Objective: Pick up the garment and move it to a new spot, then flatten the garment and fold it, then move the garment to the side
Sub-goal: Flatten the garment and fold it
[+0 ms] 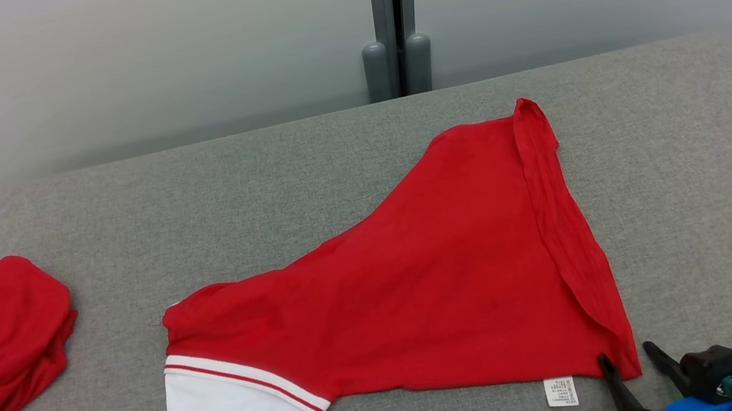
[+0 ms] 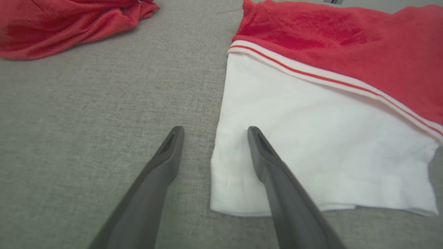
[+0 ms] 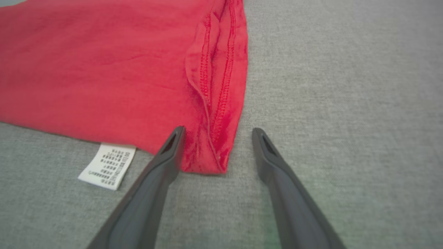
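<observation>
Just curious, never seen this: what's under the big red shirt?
The red shirt lies on the grey tabletop; a white label pokes out at its near edge. Anything beneath the cloth is covered.

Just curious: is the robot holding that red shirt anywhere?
Nothing: left gripper open astride the white sleeve's edge, right gripper open astride the shirt's corner.
</observation>
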